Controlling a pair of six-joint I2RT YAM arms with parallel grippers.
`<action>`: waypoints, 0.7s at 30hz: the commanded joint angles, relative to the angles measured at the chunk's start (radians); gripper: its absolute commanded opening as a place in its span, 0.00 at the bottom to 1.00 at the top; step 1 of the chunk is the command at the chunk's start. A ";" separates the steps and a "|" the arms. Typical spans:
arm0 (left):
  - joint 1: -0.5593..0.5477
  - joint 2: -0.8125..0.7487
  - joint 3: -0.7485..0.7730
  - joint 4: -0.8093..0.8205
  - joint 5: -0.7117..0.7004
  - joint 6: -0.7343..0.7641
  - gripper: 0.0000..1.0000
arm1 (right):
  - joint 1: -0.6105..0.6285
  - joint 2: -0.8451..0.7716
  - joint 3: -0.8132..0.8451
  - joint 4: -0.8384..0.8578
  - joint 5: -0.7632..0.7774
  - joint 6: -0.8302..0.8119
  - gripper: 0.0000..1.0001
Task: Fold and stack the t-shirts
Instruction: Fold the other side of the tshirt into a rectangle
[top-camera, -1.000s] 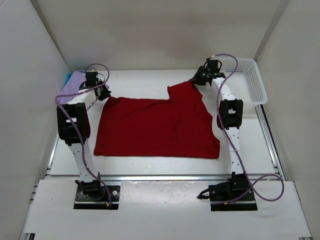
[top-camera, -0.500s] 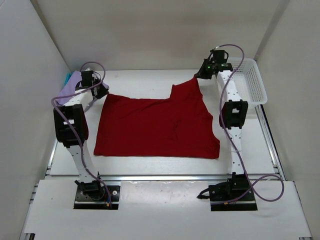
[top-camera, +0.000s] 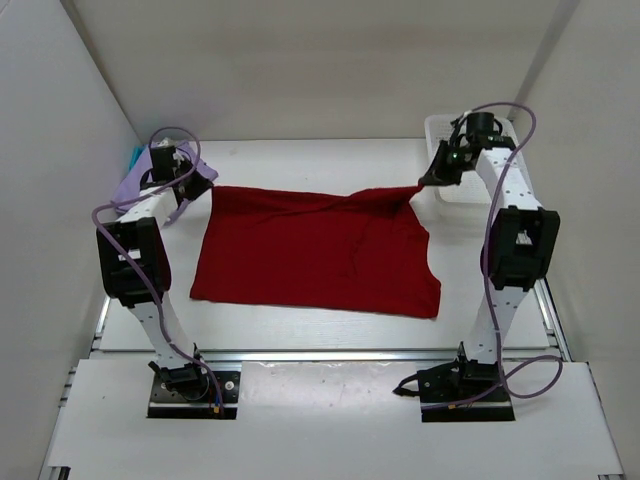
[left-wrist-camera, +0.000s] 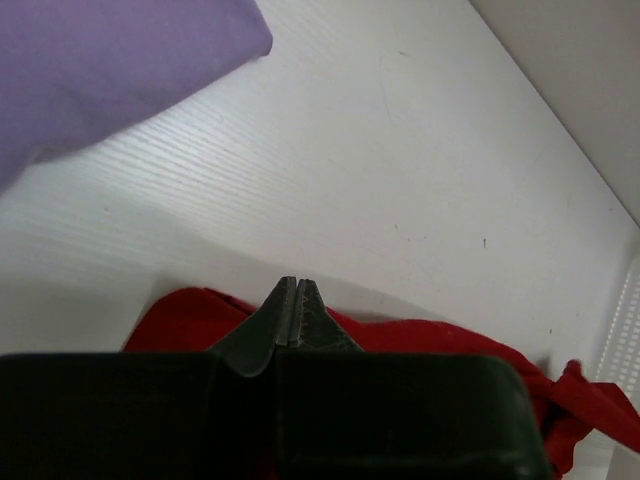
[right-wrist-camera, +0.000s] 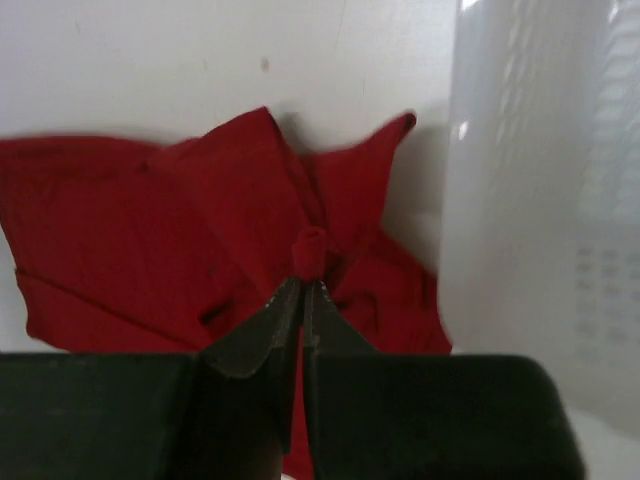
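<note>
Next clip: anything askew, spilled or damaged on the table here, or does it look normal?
Nothing spilled or damaged. The red t-shirt lies askew: its far right corner is bunched in the shut right gripper and stretched toward the white basket, leaving diagonal creases but a nearly straight near hem.
</note>
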 joint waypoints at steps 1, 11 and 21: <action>0.010 -0.079 -0.027 0.034 0.033 -0.010 0.00 | 0.018 -0.131 -0.179 0.178 0.004 -0.022 0.00; 0.069 -0.198 -0.218 0.122 0.079 -0.063 0.00 | 0.159 -0.378 -0.476 0.302 0.231 -0.008 0.00; 0.111 -0.320 -0.381 0.139 0.074 -0.040 0.00 | 0.133 -0.689 -0.812 0.371 0.248 0.038 0.00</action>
